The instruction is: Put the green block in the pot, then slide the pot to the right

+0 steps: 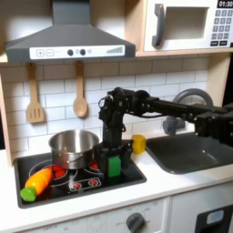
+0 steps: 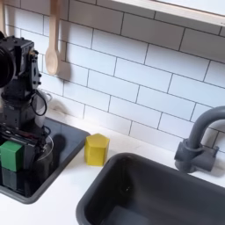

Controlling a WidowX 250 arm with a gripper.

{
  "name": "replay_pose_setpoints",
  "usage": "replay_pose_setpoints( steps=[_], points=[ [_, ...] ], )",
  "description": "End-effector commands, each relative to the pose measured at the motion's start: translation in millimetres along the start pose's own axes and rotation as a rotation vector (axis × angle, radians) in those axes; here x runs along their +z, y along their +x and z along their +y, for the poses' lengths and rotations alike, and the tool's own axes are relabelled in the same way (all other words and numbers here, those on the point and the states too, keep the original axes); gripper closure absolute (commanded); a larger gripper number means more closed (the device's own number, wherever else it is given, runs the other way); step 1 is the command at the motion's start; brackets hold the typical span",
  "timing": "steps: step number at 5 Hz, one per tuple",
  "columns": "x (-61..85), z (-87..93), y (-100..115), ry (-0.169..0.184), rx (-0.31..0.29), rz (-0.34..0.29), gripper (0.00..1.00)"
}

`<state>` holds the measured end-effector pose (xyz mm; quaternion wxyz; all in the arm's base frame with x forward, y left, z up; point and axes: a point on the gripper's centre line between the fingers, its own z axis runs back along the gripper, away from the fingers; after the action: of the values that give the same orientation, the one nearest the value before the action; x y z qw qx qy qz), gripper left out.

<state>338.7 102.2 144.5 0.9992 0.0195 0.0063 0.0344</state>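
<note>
Green block [image 1: 115, 165] upright on stovetop [image 1: 82, 185] w/ claw [image 1: 113, 153] right over it, grip state unclear, pot [image 1: 73, 146] beside.

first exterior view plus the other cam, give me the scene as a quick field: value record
gripper: lowered over the green block, grip state unclear
green block: upright on the stovetop, right of the pot in the first exterior view
pot: silver, on the stovetop, block not inside
yellow block: on the counter between stovetop and sink
toy carrot: stovetop front left
</note>
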Motion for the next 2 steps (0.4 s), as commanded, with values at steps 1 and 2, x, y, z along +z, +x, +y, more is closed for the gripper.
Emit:
replay_pose_setpoints(
  steps=[1, 2],
  points=[
    [-8.2, -0.1, -1.3, -0.011, -0.008, 0.031, 0.00],
    [-7.1, -2.0, -1.9, -0.015, -0.014, 0.034, 0.00]
  ],
)
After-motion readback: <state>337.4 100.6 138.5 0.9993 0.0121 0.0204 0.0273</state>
